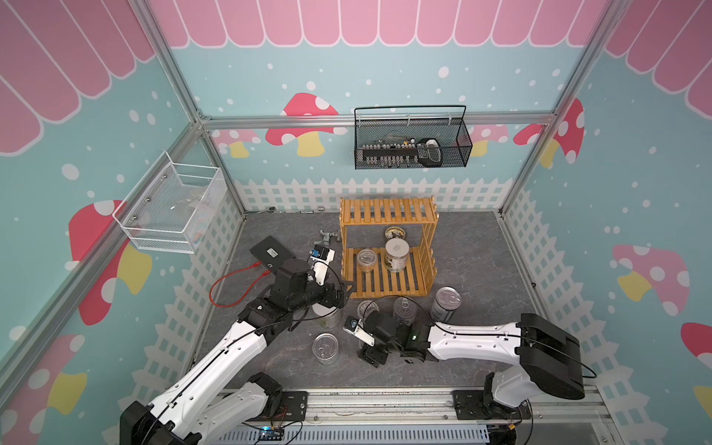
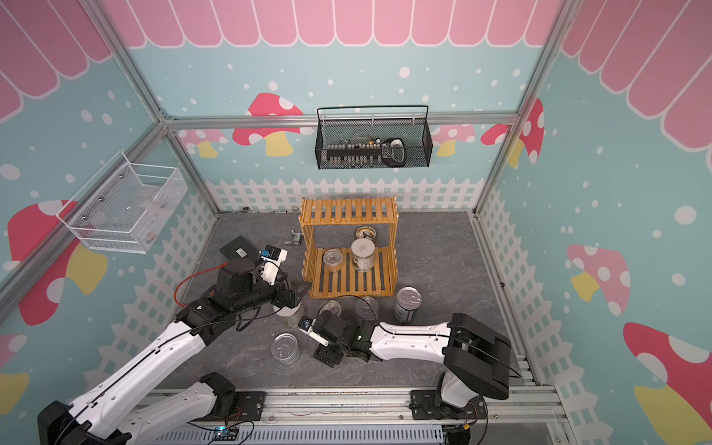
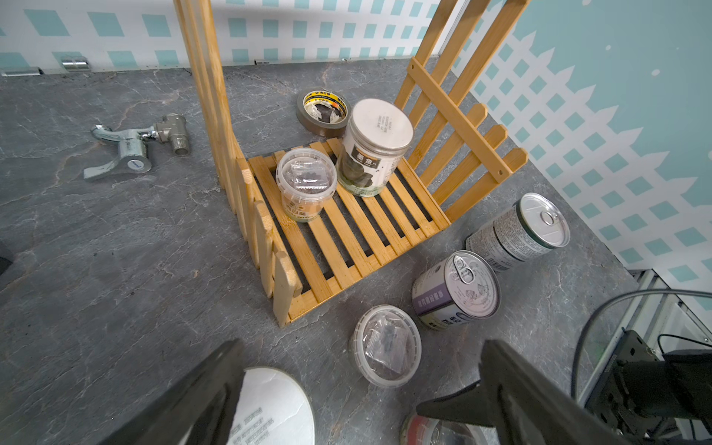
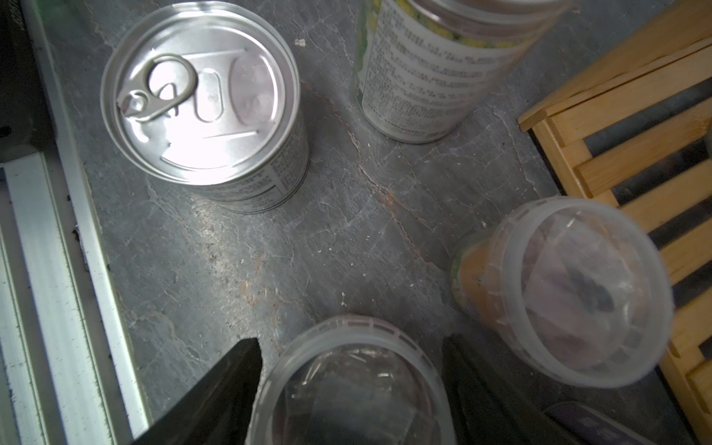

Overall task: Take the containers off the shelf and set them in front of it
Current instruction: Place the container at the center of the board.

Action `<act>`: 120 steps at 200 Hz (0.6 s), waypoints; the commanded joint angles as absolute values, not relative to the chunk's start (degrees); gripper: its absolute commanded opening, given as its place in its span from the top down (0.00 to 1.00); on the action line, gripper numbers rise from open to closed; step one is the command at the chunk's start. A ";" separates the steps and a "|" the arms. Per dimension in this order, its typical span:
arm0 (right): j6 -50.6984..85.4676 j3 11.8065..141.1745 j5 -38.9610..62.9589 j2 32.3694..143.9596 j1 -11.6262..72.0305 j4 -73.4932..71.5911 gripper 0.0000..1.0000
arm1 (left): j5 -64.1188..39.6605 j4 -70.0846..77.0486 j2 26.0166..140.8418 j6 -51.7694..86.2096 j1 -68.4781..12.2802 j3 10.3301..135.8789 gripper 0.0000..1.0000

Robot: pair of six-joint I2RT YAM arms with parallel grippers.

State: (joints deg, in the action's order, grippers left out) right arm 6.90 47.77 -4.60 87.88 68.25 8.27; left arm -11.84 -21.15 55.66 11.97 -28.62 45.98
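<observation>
- Top views: both show the shelf (image 1: 387,215) at the back middle of the bench (image 1: 481,250). Its lower tier carries a clear jar (image 1: 366,260) and a white-lidded jar (image 1: 397,254), just beside each other. A tape roll (image 1: 395,233) lies on the bench behind them. Before the shelf stand a tin (image 1: 445,302), a second tin (image 1: 403,308) and a second clear jar (image 1: 368,308). A third tin (image 1: 325,348) stands nearer the arms.
- Left wrist: left jaws are spread wide and hold nothing, hovering before the shelf. A second white-lidded jar (image 3: 269,404) stands beneath them, by one jaw. A tap (image 3: 131,150) lies beside the shelf.
- Right wrist: right jaws flank a third clear jar (image 4: 350,385) before the shelf, each close to its lid rim. I cannot tell whether they pinch it. The third tin and second clear jar stand near.
</observation>
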 commanded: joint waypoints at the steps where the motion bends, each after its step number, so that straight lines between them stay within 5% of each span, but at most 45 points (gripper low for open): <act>1: 6.78 48.79 -2.26 87.51 68.01 8.96 0.21 | -12.97 -20.92 56.02 11.07 -28.74 46.41 0.01; 52: 7.20 49.05 -0.32 87.55 67.99 9.01 0.20 | -14.19 -20.87 56.40 11.07 -28.78 46.49 0.01; 120: 6.99 49.16 -5.54 82.28 67.65 9.74 0.05 | -8.13 -20.35 57.02 12.30 -34.62 48.62 0.01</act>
State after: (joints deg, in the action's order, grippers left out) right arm 7.11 47.79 -3.68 86.48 68.23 9.04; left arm -11.92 -21.12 56.86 11.86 -31.48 46.09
